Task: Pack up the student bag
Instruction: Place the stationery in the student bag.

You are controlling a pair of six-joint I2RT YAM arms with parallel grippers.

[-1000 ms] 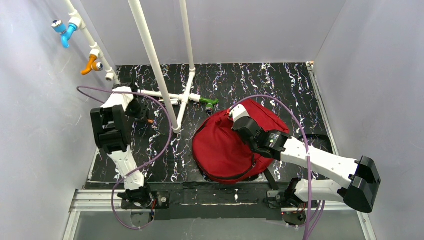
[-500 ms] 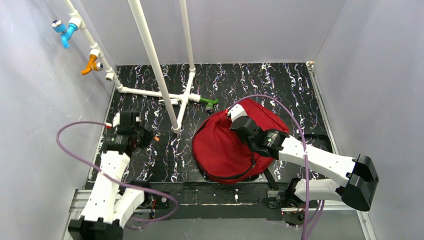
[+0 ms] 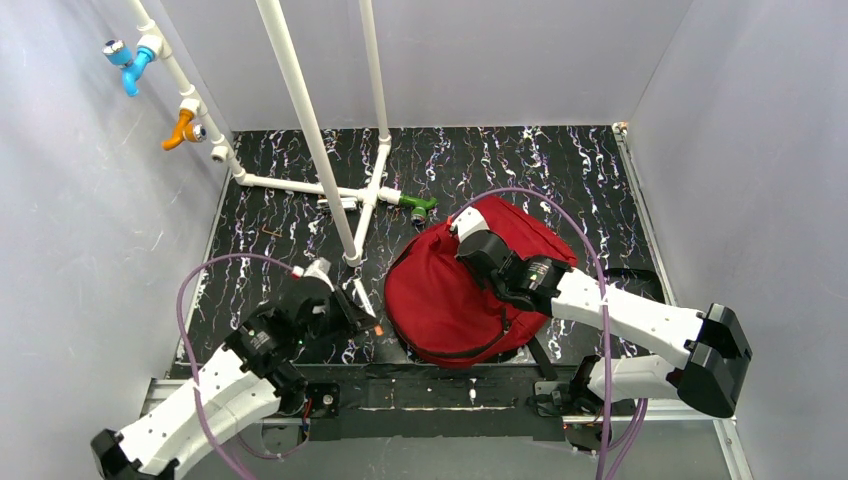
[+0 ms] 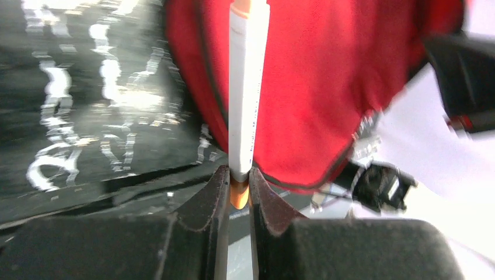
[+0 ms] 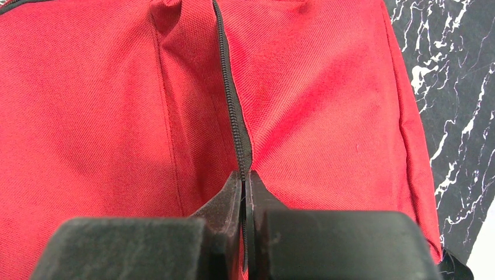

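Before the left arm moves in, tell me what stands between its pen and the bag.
Nothing visible lies on the table between the pen and the bag. But the side of the bag facing the pen is closed red fabric, and no opening shows. The right jaws are shut on the zipper.

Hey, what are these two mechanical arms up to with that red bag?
They are packing a backpack. The right gripper is shut on the zipper edge of the student bag, which lies on the black marbled table. The left gripper is shut on a white pen with orange ends, held just beside the bag's near-left side. The pen is not yet inside.
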